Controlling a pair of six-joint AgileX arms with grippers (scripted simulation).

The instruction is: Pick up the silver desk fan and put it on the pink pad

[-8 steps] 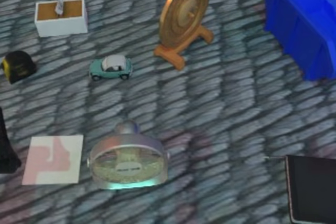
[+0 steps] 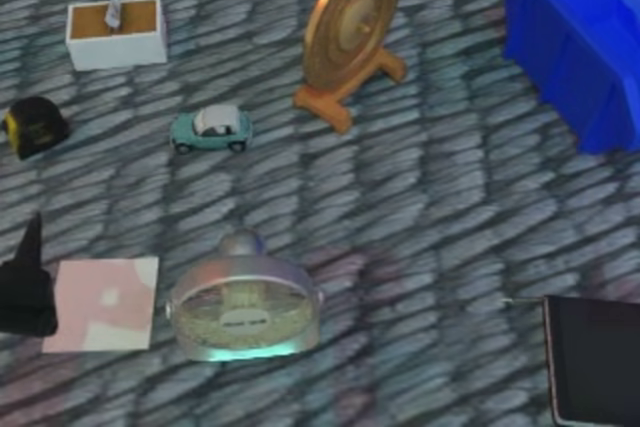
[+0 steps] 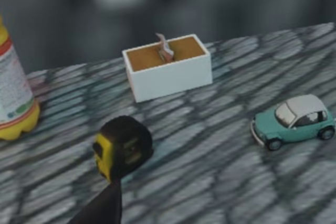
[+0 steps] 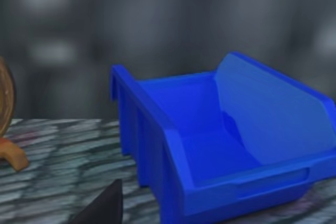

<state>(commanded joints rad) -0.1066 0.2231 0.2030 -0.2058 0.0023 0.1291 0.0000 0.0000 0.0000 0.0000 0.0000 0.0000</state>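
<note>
Silver desk fan (image 2: 243, 310) sat on the tabletop (image 2: 430, 227) lower centre, just right of the pink pad (image 2: 103, 304), left gripper (image 2: 27, 287) at the pad's left edge, fingers' spread untellable, possibly closed; right arm unseen from above.

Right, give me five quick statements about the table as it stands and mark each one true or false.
1. The silver desk fan already rests on the pink pad. False: it stands beside the pad, toward the top view's right.
2. A teal toy car sits between the white box and the copper fan. True.
3. The blue bin holds the tape measure. False: the bin looks empty in the right wrist view; the tape measure lies near the table's left edge.
4. The left gripper is at the pad's left edge. True.
5. The black tablet lies on the pad. False: it is at the lower right corner.
</note>
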